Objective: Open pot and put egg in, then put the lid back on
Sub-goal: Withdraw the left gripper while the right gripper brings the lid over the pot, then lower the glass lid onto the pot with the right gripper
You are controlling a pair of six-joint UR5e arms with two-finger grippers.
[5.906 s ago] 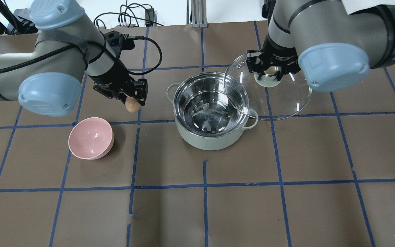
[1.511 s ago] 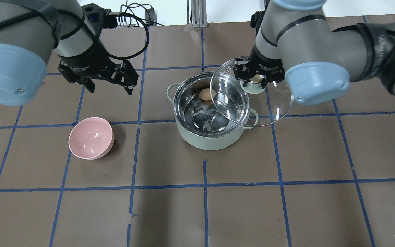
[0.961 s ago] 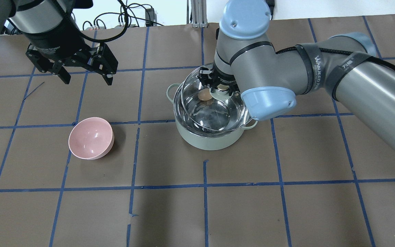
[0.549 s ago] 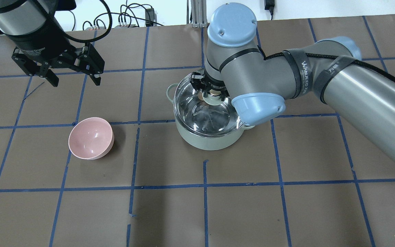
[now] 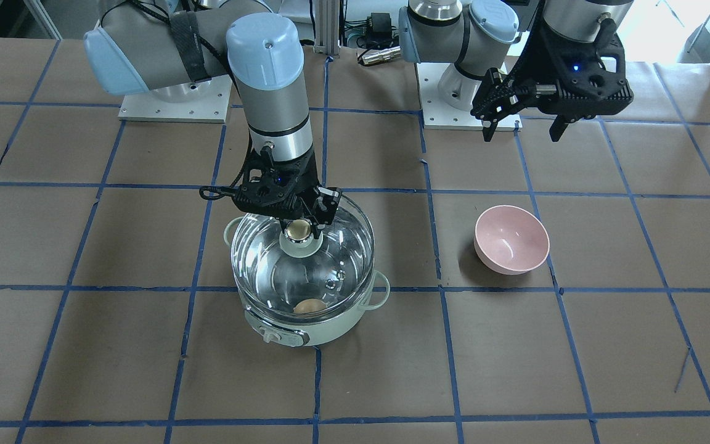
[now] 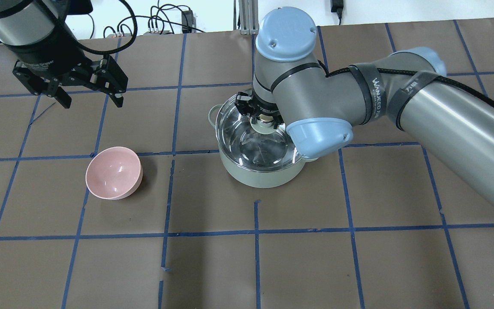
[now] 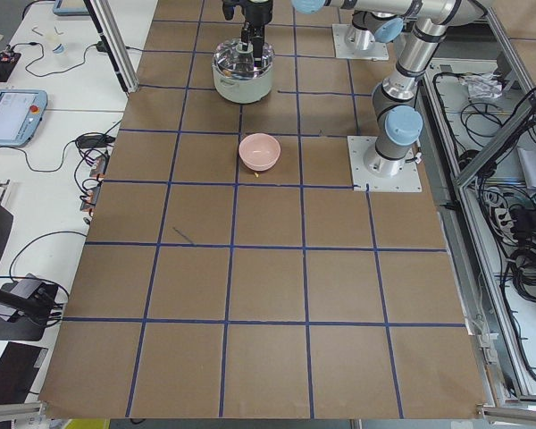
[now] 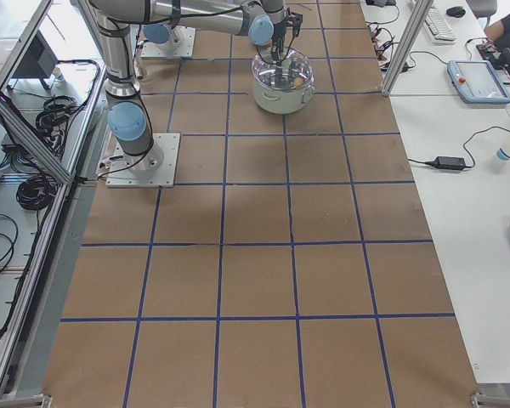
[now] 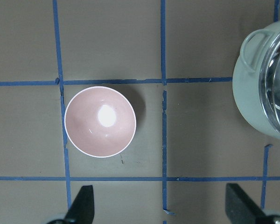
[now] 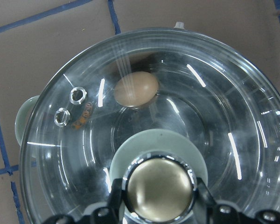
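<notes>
The pale green pot (image 6: 264, 176) stands mid-table with the brown egg (image 10: 136, 88) lying on its steel floor, seen through the glass. The clear lid (image 5: 330, 246) covers the pot's mouth, its rim lined up with the pot's rim; whether it is fully seated I cannot tell. My right gripper (image 5: 298, 229) is shut on the lid's gold knob (image 10: 158, 189), one finger on each side. My left gripper (image 6: 91, 103) hangs open and empty above the table at the back left, well away from the pot (image 9: 252, 93).
A pink bowl (image 6: 114, 171) sits empty on the brown paper to the left of the pot, below my left gripper (image 9: 161, 210). Blue tape lines grid the table. The arm bases (image 5: 466, 92) stand at the robot's edge.
The egg went from my left gripper into the pot. My right gripper carried the lid leftward and down over the pot. My left arm drew back to the far left, open.
</notes>
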